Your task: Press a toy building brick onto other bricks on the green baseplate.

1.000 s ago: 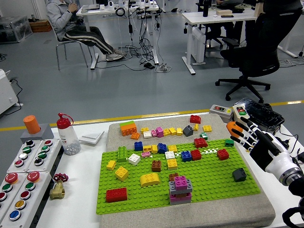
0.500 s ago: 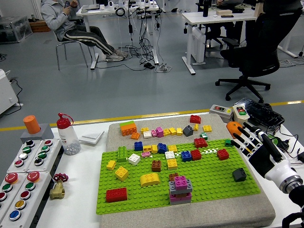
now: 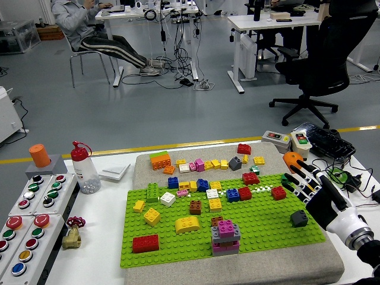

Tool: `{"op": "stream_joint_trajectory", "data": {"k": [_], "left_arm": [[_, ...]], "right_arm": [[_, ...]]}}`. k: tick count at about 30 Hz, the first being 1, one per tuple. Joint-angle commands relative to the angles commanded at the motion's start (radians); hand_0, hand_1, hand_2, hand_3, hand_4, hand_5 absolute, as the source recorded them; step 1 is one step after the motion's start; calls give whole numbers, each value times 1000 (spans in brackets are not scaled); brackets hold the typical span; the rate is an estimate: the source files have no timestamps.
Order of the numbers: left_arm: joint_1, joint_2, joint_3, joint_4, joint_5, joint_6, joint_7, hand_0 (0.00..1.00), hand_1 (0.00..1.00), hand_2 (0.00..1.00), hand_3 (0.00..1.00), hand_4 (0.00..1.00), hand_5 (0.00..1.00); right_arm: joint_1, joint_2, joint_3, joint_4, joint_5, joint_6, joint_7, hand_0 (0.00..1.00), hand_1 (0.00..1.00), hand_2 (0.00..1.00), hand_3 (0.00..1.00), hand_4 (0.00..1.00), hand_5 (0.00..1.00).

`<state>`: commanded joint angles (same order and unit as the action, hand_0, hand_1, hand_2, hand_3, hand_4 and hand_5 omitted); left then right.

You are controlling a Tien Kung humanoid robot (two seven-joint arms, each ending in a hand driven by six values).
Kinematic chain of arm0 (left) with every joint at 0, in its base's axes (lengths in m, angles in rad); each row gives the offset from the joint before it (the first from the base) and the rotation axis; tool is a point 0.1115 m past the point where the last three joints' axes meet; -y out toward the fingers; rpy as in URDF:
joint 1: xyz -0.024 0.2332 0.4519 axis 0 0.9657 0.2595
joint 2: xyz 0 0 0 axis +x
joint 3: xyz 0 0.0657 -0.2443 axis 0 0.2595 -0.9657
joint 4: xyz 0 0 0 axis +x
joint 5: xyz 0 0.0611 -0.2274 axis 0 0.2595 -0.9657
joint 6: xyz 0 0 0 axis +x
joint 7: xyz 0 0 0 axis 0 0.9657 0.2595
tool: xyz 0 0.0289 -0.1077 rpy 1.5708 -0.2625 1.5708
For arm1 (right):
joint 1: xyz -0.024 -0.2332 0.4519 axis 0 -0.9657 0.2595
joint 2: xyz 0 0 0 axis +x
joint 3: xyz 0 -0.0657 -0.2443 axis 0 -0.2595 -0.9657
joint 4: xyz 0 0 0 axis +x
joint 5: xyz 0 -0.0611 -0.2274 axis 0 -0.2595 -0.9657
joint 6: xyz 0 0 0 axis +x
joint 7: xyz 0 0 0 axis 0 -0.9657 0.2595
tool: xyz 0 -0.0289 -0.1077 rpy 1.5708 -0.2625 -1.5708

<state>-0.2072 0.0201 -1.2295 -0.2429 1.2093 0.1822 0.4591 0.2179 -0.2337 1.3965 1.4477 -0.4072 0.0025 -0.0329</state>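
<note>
The right hand [image 3: 306, 184] hovers with fingers spread, empty, at the green baseplate [image 3: 261, 228]'s right edge. Just below sits a dark grey brick [image 3: 298, 218]: light, rigid, slick plastic, probably best pinched across its flat sides.

Single high head view, looking forward and down over the white table [image 3: 113, 237], room beyond.

A baseplate [image 3: 261, 228] lies on a mat [image 3: 332, 261] at the frame's centre, with loose bricks [image 3: 225, 193] across its upper half and a brick stack [image 3: 225, 236] near its lower edge. A bottle [image 3: 85, 168] stands left of the mat, a button panel [image 3: 27, 222] at the lower left.
</note>
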Motion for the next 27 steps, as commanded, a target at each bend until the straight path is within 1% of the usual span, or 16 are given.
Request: {"op": "stream_joint_trajectory", "data": {"k": [9, 20, 27], "left_arm": [[4, 0, 1, 1, 0, -4, 1, 636, 600, 616, 422, 302, 943], [-5, 2, 13, 4, -28, 1, -8, 636, 600, 616, 425, 304, 944], [-13, 3, 19, 6, -41, 4, -12, 636, 600, 614, 425, 304, 944]], "right_arm": [[-4, 1, 3, 5, 6, -3, -1, 810, 781, 775, 706, 469, 405], [-3, 7, 18, 6, 21, -15, -5, 802, 772, 764, 702, 460, 409], [-3, 12, 26, 5, 35, -31, -7, 799, 771, 761, 703, 452, 414]]}}
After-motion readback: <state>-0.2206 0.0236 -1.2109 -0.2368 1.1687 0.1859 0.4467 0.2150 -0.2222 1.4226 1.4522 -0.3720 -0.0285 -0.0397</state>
